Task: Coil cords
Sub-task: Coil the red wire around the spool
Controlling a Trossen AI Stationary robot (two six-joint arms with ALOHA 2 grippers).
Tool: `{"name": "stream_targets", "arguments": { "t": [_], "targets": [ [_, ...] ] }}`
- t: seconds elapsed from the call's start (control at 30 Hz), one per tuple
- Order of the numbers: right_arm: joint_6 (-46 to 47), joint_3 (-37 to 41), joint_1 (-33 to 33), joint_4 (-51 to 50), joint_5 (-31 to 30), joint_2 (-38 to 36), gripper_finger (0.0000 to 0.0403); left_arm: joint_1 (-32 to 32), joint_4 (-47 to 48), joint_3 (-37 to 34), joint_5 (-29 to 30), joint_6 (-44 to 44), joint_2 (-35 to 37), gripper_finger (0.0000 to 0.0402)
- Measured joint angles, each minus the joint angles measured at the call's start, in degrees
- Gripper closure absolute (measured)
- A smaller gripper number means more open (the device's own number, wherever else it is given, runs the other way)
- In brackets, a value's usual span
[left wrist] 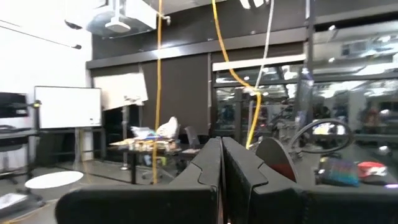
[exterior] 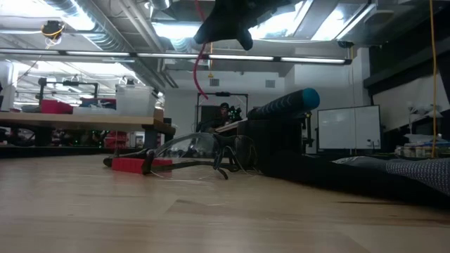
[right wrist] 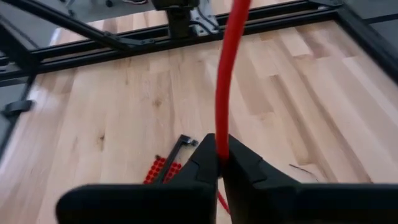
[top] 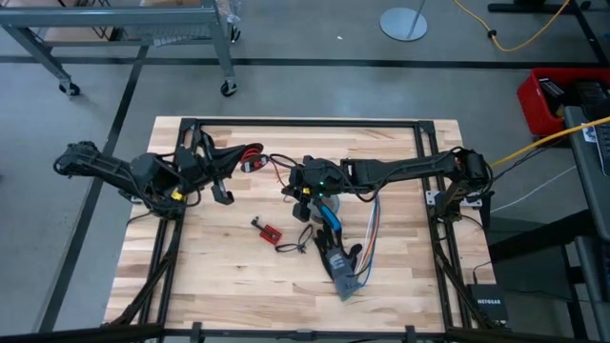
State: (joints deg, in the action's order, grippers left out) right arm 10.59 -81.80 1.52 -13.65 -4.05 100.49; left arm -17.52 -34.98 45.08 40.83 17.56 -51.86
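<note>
Gripping a red cord (right wrist: 225, 68) between its closed fingers, the right gripper (right wrist: 219, 163) hangs above the middle of the wooden table (top: 219, 276); in its wrist view the cord rises straight out of the pinch, and below it on the boards lies a small red board (right wrist: 163, 169) with a black stub. From overhead the same gripper (top: 303, 191) sits near the table's centre, with thin red and black cord (top: 276, 164) running from it toward the left arm. In front of that arm lie the red board (top: 270, 230) with its short black wire, a bundle of multicoloured ribbon wires (top: 372, 229) and a blue-handled tool (top: 327, 217). The low view shows the red cord (exterior: 200, 74) dangling from the dark gripper overhead, the red board (exterior: 132, 164) flat on the table. The left gripper (left wrist: 221, 168), fingers pressed together on a black-and-red bundle, is held at the table's left rear; its wrist view looks out into the room, where a yellow cable (left wrist: 158, 87) hangs.
</note>
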Motion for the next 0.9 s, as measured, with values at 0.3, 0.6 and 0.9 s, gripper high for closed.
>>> {"name": "stream_targets", "arguments": {
  "t": [0.3, 0.6, 0.9],
  "targets": [
    [0.6, 0.0, 2.1, 2.1, 4.7, 0.0, 0.0393, 0.0, 0.0, 0.0, 3.5, 2.1, 0.0, 0.0401],
    [0.7, 0.0, 4.1, 12.1, 3.5, 0.0, 0.0396, 0.0, -0.3, 0.0, 3.5, -0.3, -1.3, 0.0401],
    [2.9, 0.0, 4.1, 13.7, -0.9, 0.0, 0.0396, 0.9, -6.5, 0.0, 3.5, -2.7, -5.4, 0.0402]
  ]
}}
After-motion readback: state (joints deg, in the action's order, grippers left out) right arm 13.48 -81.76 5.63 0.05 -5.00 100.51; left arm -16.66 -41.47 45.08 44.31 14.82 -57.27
